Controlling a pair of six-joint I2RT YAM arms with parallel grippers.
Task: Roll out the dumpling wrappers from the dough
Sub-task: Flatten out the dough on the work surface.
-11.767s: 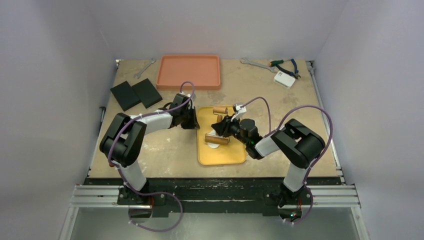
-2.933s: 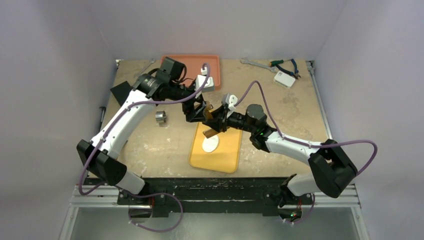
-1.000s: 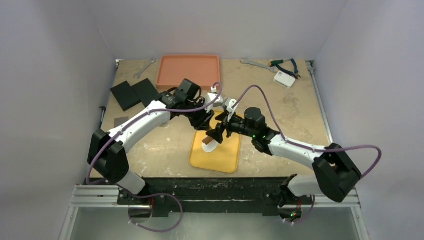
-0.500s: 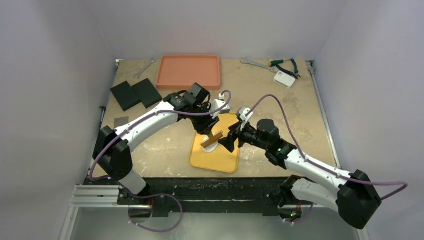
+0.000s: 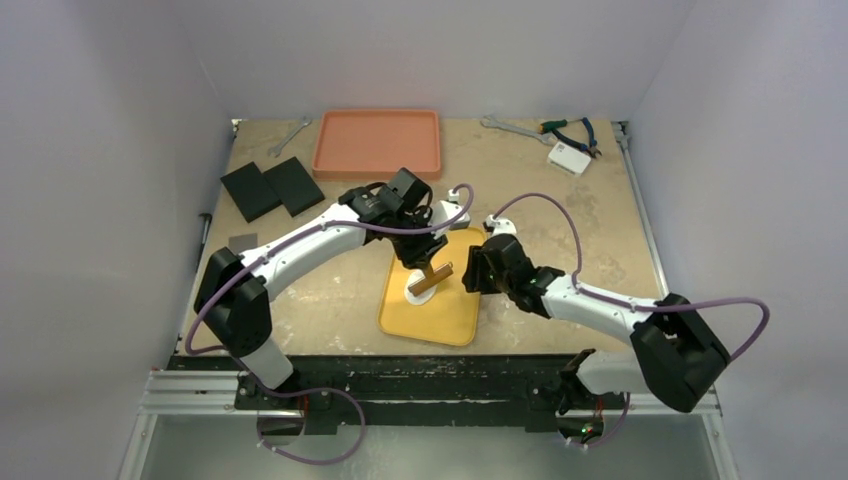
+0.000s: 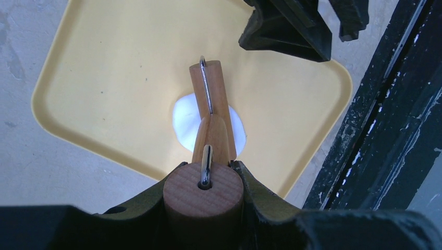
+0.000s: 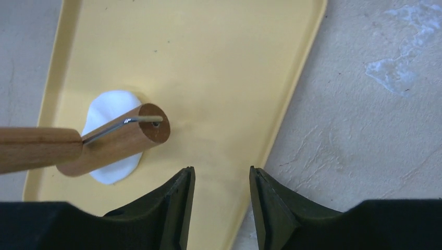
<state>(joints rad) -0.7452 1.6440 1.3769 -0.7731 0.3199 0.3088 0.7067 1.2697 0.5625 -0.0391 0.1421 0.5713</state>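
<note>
I am watching the left hand (image 6: 204,181) clenching one end of the wooden rolling pin (image 6: 211,133), the pin tilting down so its far part is lying across the dumpling wrapper (image 6: 182,121). The wrapper is sitting near the middle of the yellow tray (image 6: 104,62), on the table (image 7: 365,130) between the two arms. The right hand (image 7: 219,202) is hovering at the tray's right edge, released, its jaws apart with nothing between them. I am judging the task part-way along: the one piece showing is looking flat already but oval and uneven at the rim, so more passes seem to be wanted, and the free end of the pin is a roller lying over the wrapper. I am seeing a single wrapper only; the orange tray (image 5: 377,140) at the back is showing nothing on it. The pin is hiding the wrapper's middle in both wrist views, so I cannot tell how thin it is or whether the pin is pressing on it or just above it.
</note>
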